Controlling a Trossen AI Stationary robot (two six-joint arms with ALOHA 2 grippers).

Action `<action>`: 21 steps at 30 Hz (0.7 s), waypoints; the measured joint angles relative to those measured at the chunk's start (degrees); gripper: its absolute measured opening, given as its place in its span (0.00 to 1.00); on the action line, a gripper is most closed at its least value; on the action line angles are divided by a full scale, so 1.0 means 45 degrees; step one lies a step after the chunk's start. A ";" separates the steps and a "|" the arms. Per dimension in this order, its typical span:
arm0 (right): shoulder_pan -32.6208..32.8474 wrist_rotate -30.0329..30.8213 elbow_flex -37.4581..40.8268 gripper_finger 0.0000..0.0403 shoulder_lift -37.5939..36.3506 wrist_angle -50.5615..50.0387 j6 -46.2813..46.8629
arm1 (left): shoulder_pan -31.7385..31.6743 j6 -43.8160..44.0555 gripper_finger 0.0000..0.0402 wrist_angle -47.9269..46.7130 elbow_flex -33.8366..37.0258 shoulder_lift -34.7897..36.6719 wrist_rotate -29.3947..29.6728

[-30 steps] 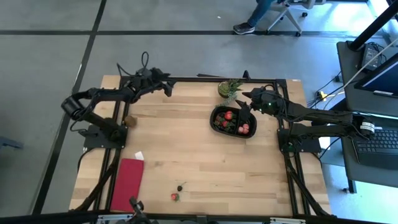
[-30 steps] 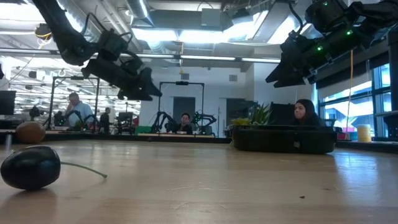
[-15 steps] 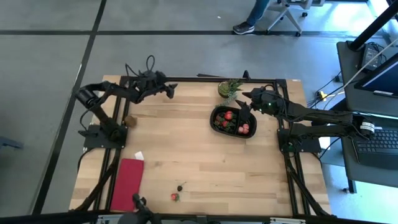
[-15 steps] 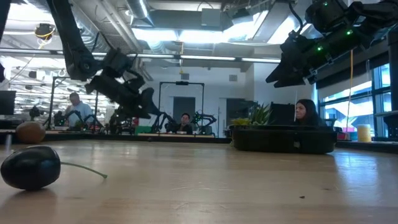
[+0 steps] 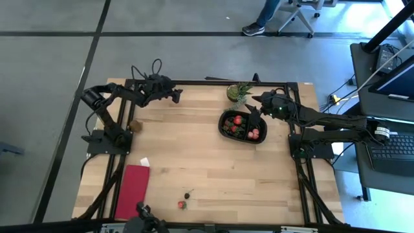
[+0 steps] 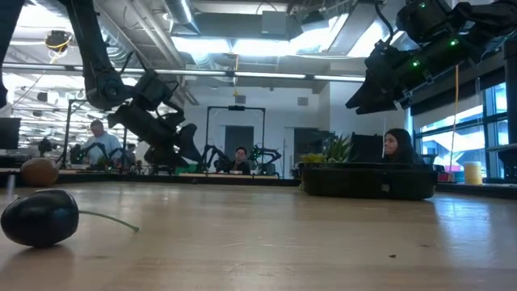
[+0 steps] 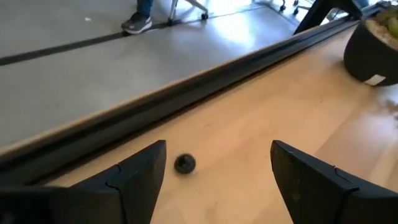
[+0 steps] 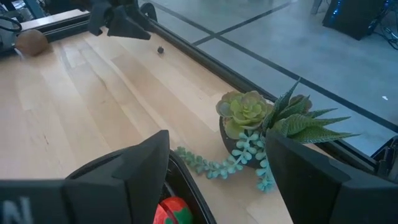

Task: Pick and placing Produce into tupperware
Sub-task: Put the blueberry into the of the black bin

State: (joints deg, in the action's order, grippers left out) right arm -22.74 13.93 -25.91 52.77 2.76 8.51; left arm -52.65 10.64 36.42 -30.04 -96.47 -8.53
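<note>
The black oval tupperware (image 5: 228, 117) sits at the far right of the table and holds several red produce pieces (image 5: 237, 120). My right gripper (image 5: 253, 111) hangs open just above its far rim, nothing between its fingers (image 8: 217, 140). My left gripper (image 5: 176, 97) is open low over the table's far left edge. A small dark berry (image 7: 185, 163) lies on the wood just ahead of its fingers (image 7: 217, 152). A red strawberry piece (image 5: 182, 204) and a dark berry with a stem (image 5: 187, 195) rest near the front edge. A brown piece (image 5: 134, 125) lies at the left.
A green spiky potted plant (image 5: 238, 92) stands just beyond the tupperware, close to my right gripper. A flat red cloth (image 5: 132, 191) lies at the near left. The black frame rail (image 7: 186, 93) runs along the far edge behind the small berry. People sit in the room beyond.
My left gripper has sunk toward the table by the far edge and tipped a little more downward, staying open. My right gripper has kept still over the tupperware.
</note>
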 joint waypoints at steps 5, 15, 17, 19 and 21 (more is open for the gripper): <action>0.0000 0.0000 0.0000 0.66 0.0000 0.0000 -0.0044 | 0.0045 -0.0028 0.69 -0.0248 0.0000 0.0000 0.0514; 0.0000 0.0000 0.0000 0.66 0.0000 0.0000 -0.0044 | 0.0100 -0.0055 0.69 -0.0305 0.0000 0.0000 0.1073; 0.0000 0.0000 0.0000 0.66 0.0000 0.0000 -0.0044 | 0.0182 -0.0138 0.69 -0.0300 0.0000 0.0000 0.1407; 0.0000 0.0000 0.0000 0.66 0.0000 0.0000 -0.0044 | 0.0242 -0.0237 0.69 -0.0297 0.0000 0.0000 0.1477; 0.0000 0.0000 0.0000 0.66 0.0000 0.0000 -0.0044 | 0.0327 -0.0429 0.69 -0.0300 0.0000 0.0000 0.1496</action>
State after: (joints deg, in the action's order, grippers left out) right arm -22.74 13.93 -25.91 52.77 2.76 8.32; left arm -51.18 8.71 35.07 -30.04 -96.47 -1.80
